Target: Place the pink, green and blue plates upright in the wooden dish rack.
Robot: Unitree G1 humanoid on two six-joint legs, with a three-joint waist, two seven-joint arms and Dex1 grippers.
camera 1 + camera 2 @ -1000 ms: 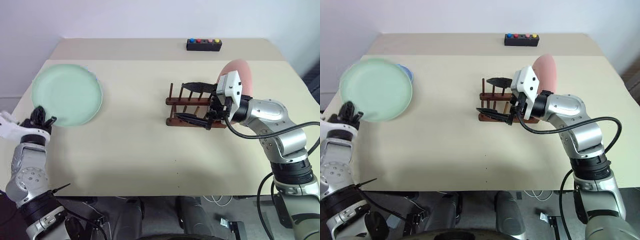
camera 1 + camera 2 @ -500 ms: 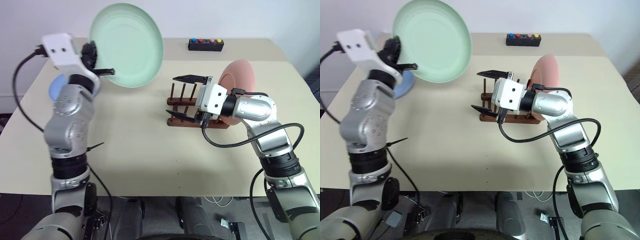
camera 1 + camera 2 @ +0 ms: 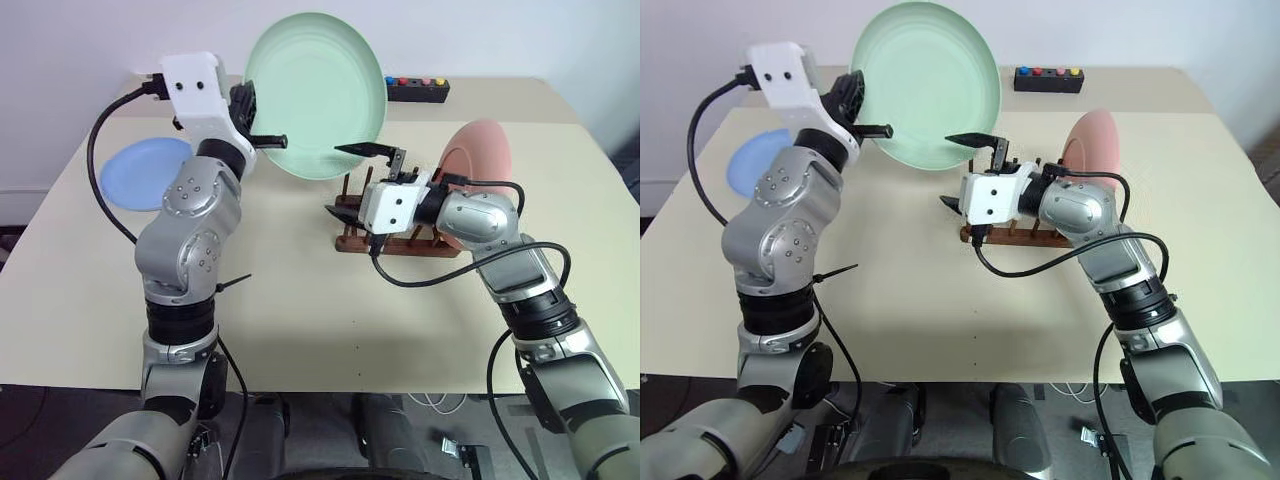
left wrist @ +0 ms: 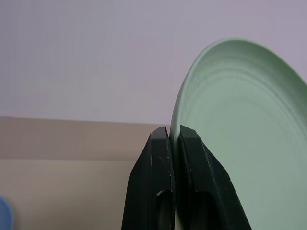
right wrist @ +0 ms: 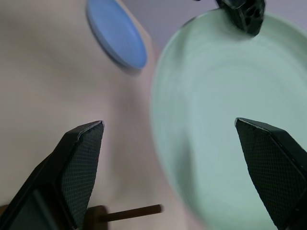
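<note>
Your left fingers (image 4: 181,182) are pinching the green plate (image 3: 320,95) by its rim; stiff, light, probably slippery, so regrip there. Right fingers (image 5: 268,163) are gaping wide, empty.

Left tool (image 4: 174,139) clamped; right tool (image 5: 170,158) agape.

green plate (image 3: 318,95): pale mint, biggest one, up in the air top centre, tilted nearly upright, rim pinched | pink plate (image 3: 478,158): salmon, standing on edge at the right end of the rack | blue plate (image 3: 143,172): light blue, flat on the table, mid-left | wooden dish rack (image 3: 392,232): dark brown, thin pegs, centre-right
</note>
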